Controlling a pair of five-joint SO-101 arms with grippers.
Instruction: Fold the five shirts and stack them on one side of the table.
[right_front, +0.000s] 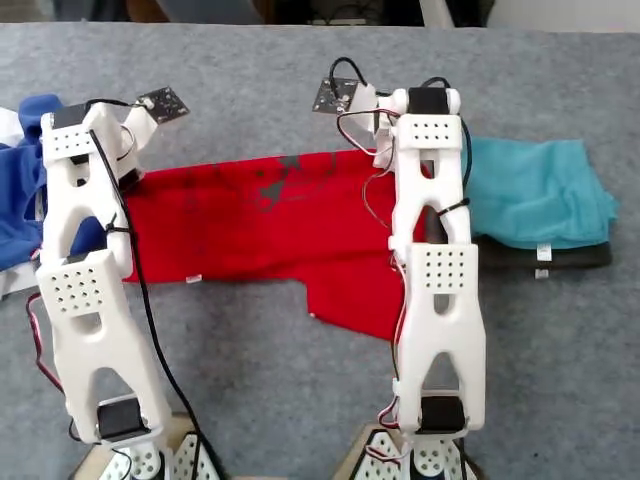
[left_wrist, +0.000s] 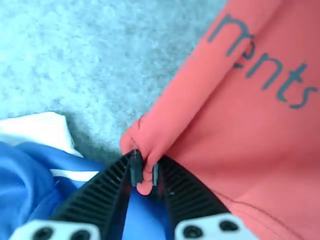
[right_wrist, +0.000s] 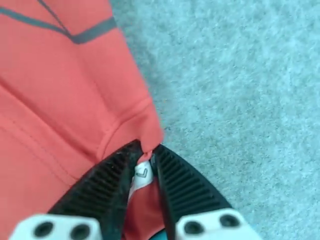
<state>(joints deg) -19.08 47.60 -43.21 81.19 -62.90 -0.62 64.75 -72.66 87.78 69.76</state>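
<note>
blue shirt (right_front: 15, 200): cut by frame edge | black shirt (right_front: 575, 256): mostly under teal shirt (right_front: 535, 195) | arm bases (right_front: 420, 462): cut off

Blue shirt (right_front: 18, 205) left, teal shirt (right_front: 540, 190) right

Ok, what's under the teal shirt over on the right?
A black shirt lies under the teal shirt; just its near edge sticks out. The rest is covered, so anything else beneath cannot be seen.

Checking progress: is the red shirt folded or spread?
Seemingly half-folded: red shirt lies as a band, one flap out; left gripper and right gripper pinch its ends.
</note>
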